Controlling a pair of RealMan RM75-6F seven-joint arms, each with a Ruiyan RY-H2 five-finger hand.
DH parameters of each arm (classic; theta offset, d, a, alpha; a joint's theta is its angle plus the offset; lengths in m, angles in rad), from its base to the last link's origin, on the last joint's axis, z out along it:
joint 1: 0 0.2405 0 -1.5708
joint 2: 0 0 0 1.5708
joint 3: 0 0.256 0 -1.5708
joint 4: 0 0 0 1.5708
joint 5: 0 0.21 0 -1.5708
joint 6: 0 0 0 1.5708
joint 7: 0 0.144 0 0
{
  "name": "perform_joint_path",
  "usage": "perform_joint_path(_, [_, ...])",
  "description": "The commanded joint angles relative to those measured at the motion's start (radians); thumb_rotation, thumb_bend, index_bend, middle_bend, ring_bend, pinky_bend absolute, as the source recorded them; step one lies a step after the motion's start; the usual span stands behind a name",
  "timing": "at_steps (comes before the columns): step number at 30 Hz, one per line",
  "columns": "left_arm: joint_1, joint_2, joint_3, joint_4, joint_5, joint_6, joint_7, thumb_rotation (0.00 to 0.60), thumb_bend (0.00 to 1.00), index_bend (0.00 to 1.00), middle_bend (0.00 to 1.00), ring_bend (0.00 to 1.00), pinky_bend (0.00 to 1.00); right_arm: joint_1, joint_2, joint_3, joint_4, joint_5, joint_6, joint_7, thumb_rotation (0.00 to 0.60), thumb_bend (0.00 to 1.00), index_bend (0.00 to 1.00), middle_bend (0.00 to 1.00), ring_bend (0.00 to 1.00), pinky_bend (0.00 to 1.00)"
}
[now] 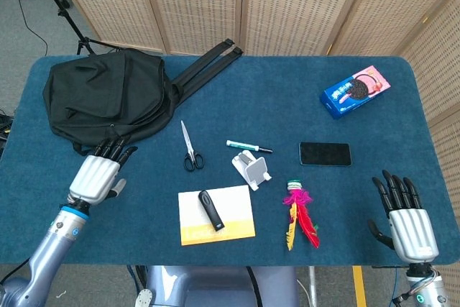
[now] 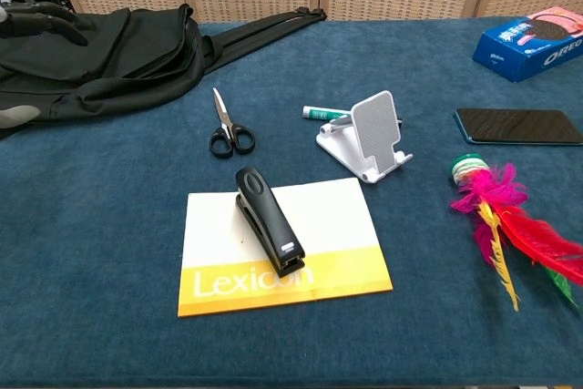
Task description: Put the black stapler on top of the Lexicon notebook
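Observation:
The black stapler lies flat on the white and yellow Lexicon notebook, towards its left side. My left hand is open with nothing in it, well to the left of the notebook and near the backpack. In the chest view only the tips of its fingers show at the left edge. My right hand hovers open at the table's near right corner, far from the notebook.
A black backpack fills the far left. Scissors, a green marker and a white phone stand lie behind the notebook. A feather toy, a black phone and a blue cookie box lie to the right.

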Motion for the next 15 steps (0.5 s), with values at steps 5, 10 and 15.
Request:
perform_joint_path(5, [0.132, 0.084, 0.089, 0.017, 0.137, 0.116, -0.152, 0.6, 0.36, 0.15, 0.0, 0.0, 0.1, 0.001, -0.004, -0.005, 0.001, -0.006, -0.004, -0.009, 0.6, 0.34, 0.07, 0.0, 0.0, 0.0])
perform_joint_path(10, [0.204, 0.106, 0.125, 0.03, 0.184, 0.173, -0.216, 0.6, 0.37, 0.15, 0.0, 0.0, 0.1, 0.002, -0.007, -0.006, 0.002, -0.005, -0.008, -0.014, 0.6, 0.34, 0.07, 0.0, 0.0, 0.0])
perform_joint_path(15, [0.277, 0.093, 0.161, 0.057, 0.21, 0.222, -0.227, 0.6, 0.37, 0.15, 0.0, 0.0, 0.1, 0.001, -0.005, -0.007, 0.001, -0.008, -0.005, -0.011, 0.6, 0.34, 0.07, 0.0, 0.0, 0.0])
